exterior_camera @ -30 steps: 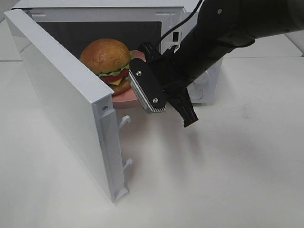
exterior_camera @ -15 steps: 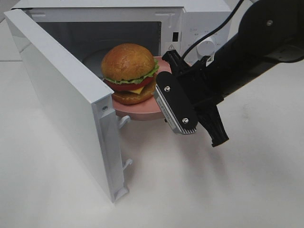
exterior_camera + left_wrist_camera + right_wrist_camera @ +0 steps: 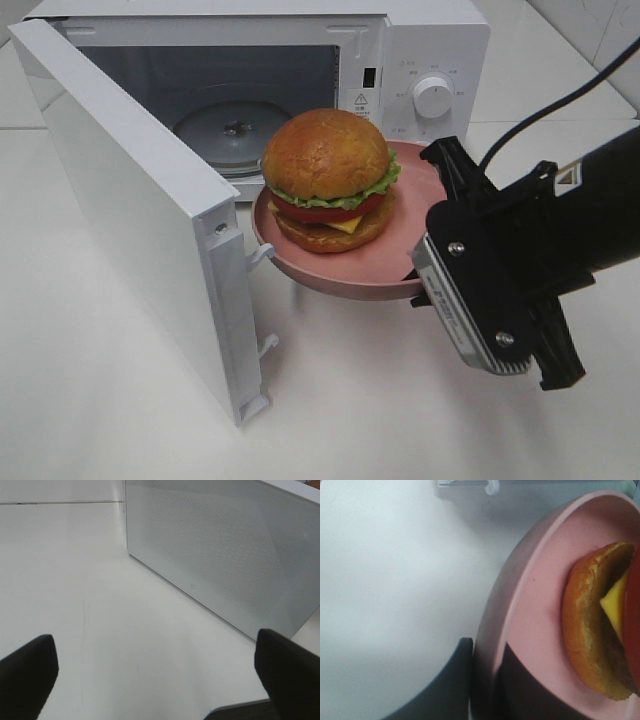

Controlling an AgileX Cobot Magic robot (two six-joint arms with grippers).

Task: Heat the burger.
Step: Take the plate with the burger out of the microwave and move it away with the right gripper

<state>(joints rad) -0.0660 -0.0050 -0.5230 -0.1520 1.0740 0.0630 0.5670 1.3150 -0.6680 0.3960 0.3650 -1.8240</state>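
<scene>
Burger (image 3: pixel 328 180) on pink plate (image 3: pixel 380 280) withdrawn from microwave (image 3: pixel 420 60), right tool (image 3: pixel 425 280) gripping rim

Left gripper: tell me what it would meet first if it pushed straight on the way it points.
Probably the open microwave door. In the left wrist view the left gripper stands open over bare white table, with the door's perforated panel ahead and off to one side. Depth is unclear, so it might meet the tabletop first.

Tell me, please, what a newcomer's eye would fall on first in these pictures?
First the burger on a pink plate, held in the air just outside the open microwave. The right claw is clamped on the plate's rim. The microwave's door stands wide open on the left, its turntable bare.
</scene>
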